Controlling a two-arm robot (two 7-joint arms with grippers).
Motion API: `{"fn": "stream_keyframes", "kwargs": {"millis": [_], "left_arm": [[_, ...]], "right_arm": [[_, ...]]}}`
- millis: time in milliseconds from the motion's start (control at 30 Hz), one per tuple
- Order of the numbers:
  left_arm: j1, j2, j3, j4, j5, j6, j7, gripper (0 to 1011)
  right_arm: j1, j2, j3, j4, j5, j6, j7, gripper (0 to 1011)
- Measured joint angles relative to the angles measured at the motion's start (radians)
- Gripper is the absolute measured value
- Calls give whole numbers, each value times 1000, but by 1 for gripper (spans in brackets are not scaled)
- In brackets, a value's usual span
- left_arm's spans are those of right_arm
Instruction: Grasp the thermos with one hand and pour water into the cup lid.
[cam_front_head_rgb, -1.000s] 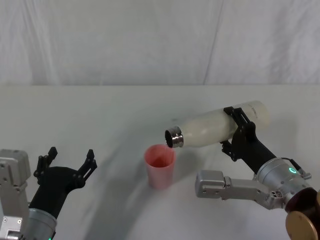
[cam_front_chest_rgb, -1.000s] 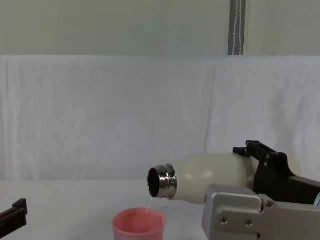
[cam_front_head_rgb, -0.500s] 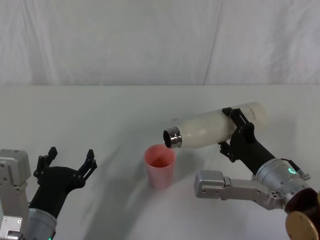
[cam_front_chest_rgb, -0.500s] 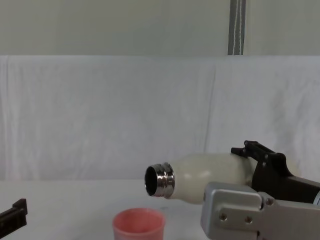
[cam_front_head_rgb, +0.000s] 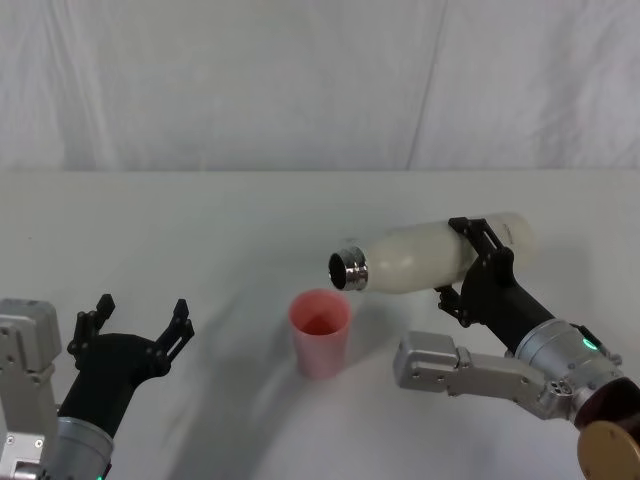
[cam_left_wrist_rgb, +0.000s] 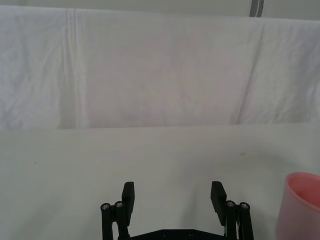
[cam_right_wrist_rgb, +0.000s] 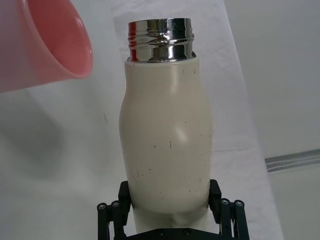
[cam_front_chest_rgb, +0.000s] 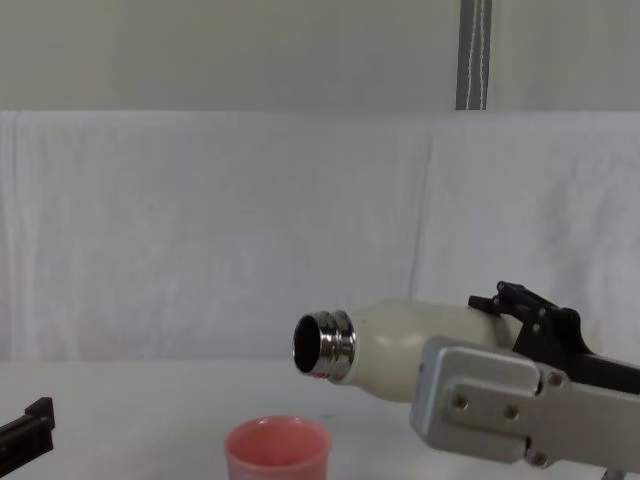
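Right gripper (cam_front_head_rgb: 470, 262) fingers clamped on thermos (cam_front_head_rgb: 432, 256) lower body, bottle near horizontal, steel mouth just above and behind cup lid (cam_front_head_rgb: 320, 332) mid-table. Pouring done; turn bottle back upright, away from cup lid. Left gripper (cam_front_head_rgb: 135, 325) fingers apart, idle near left front edge.

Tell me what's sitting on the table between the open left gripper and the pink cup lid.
Nothing: in the head view, bare white table separates the left gripper from the cup lid.
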Motion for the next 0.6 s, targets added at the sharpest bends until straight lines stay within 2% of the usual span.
{"fn": "stream_keyframes", "kwargs": {"millis": [200,267,367,433,500,600], "left_arm": [[0,0,0,0,0,0,0,1001],[0,0,0,0,0,0,0,1001],[0,0,0,0,0,0,0,1001],[0,0,0,0,0,0,0,1001],[0,0,0,0,0,0,0,1001],[0,0,0,0,0,0,0,1001]], "right_arm": [[-16,-7,24,-8,48,-9,9,951],[-28,-14,43,-17,87,-15,16,951],[-40,-20,59,-25,120,-20,22,951],[-53,-29,82,-35,168,-27,31,951],[-56,-31,89,-37,181,-29,34,951],[-71,-46,119,-44,244,-36,48,951]]}}
